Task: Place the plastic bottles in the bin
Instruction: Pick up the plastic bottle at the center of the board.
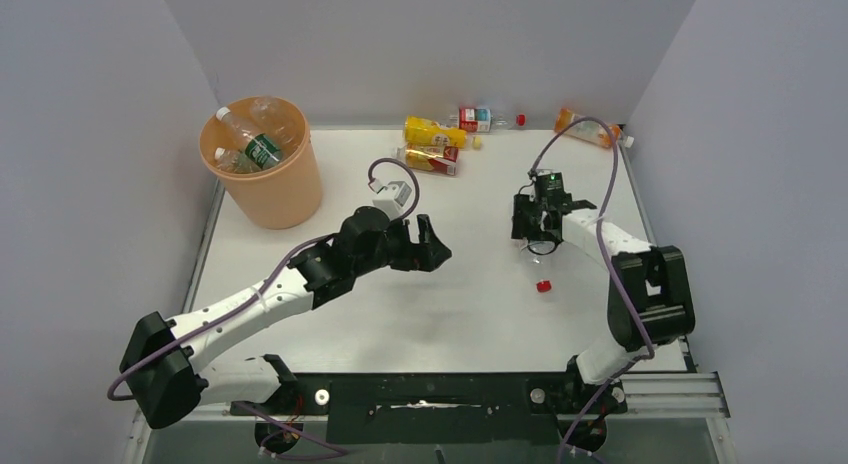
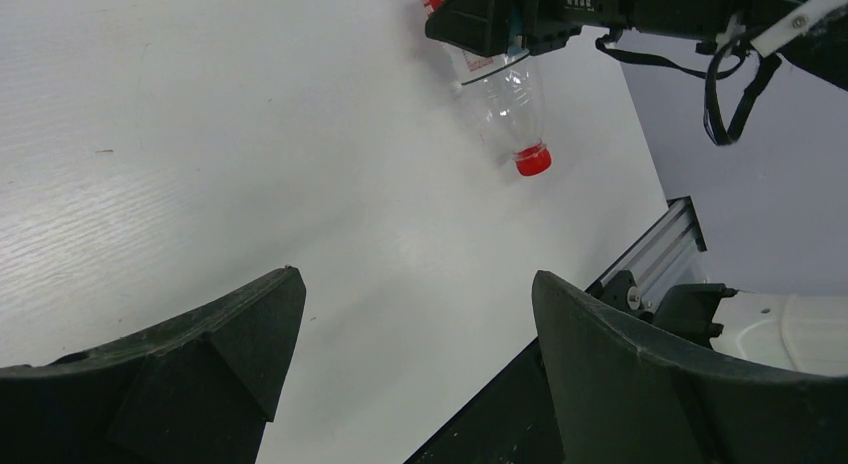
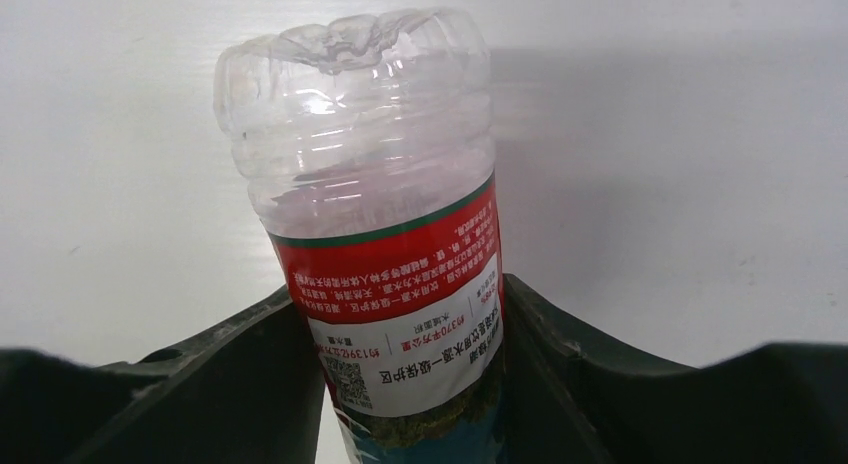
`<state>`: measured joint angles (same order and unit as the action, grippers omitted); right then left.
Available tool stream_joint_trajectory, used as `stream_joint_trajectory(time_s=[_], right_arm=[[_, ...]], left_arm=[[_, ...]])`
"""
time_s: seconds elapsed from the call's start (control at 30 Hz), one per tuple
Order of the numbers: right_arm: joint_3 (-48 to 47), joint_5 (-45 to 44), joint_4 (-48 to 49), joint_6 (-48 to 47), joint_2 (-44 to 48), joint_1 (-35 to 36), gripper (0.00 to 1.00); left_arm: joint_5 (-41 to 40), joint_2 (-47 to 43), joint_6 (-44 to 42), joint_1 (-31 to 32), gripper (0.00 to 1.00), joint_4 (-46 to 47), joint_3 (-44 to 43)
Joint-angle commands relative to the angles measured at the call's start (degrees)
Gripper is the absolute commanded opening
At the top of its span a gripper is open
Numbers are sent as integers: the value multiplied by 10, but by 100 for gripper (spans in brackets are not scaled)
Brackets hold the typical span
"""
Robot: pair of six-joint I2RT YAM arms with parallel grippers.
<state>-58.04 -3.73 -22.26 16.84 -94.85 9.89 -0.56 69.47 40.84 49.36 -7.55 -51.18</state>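
Note:
My right gripper is shut on a clear bottle with a red label, its fingers pressed against both sides of the label. The left wrist view shows this bottle tilted, with its red cap low near the table. My left gripper is open and empty over the middle of the table, apart from that bottle. The peach-orange bin stands at the back left and holds several clear bottles. More bottles lie at the back: two with yellow labels, one with a red label and an orange one.
Grey walls close the table on the left, back and right. A black rail and the arm bases run along the near edge. A purple cable loops above my right arm.

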Motion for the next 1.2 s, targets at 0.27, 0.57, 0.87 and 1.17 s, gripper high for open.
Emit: stream_joint_trajectory(time_s=[0.27, 0.57, 0.87, 1.17], right_arm=[[195, 197, 170, 108, 286, 90, 44], [240, 272, 225, 153, 340, 94, 45], [233, 336, 272, 183, 341, 95, 45], [219, 359, 275, 192, 344, 127, 45]], left_arm=[[64, 25, 22, 5, 85, 82, -17], [74, 44, 41, 6, 85, 118, -16], [70, 62, 60, 6, 85, 163, -1], [19, 42, 71, 6, 85, 197, 24]])
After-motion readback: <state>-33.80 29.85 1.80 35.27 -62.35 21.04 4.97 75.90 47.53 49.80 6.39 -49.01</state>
